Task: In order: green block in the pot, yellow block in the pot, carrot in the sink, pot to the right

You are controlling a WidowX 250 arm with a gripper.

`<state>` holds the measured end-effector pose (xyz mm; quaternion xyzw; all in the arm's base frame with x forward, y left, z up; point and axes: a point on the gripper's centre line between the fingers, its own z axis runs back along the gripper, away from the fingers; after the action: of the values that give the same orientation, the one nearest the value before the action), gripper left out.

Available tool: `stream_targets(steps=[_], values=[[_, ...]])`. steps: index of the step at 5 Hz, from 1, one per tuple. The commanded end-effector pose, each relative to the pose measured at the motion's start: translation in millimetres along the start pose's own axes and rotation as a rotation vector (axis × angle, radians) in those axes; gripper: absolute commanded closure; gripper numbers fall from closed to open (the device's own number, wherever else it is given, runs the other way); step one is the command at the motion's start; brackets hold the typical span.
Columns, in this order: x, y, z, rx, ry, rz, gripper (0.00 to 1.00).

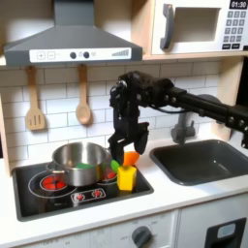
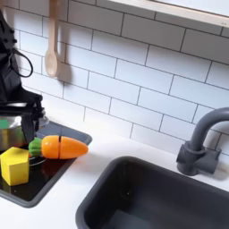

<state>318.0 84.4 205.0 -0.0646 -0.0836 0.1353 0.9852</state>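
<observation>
The steel pot (image 1: 81,160) stands on the black stove top (image 1: 58,194), seen at the left edge as pot (image 2: 8,134). A green smear shows on its front wall; I cannot tell if it is a reflection, and the green block is hidden. The yellow block (image 1: 126,179) (image 2: 15,165) sits at the stove's front right corner. The orange carrot (image 1: 129,157) (image 2: 61,147) lies just behind it, green tip toward the pot. My gripper (image 1: 127,145) (image 2: 21,114) hangs open right above the carrot, nothing in it. The dark sink (image 1: 207,161) (image 2: 152,199) lies to the right in both exterior views.
The arched faucet (image 1: 182,126) (image 2: 202,141) stands behind the sink. Wooden utensils (image 1: 83,108) (image 2: 52,59) hang on the tiled wall. A range hood (image 1: 73,44) and a microwave (image 1: 199,27) sit overhead. White counter (image 2: 112,143) separates stove and sink.
</observation>
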Motion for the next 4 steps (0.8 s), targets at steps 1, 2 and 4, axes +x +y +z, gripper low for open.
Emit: stream_targets(steps=[1, 2, 4], values=[[-11.0, -0.8, -14.9, 0.004, 0.027, 0.007, 0.00], [-16.7, -1.3, -18.6, -0.001, 0.036, 0.005, 0.00], [-16.9, 0.7, -20.5, 0.006, 0.041, 0.004, 0.00]])
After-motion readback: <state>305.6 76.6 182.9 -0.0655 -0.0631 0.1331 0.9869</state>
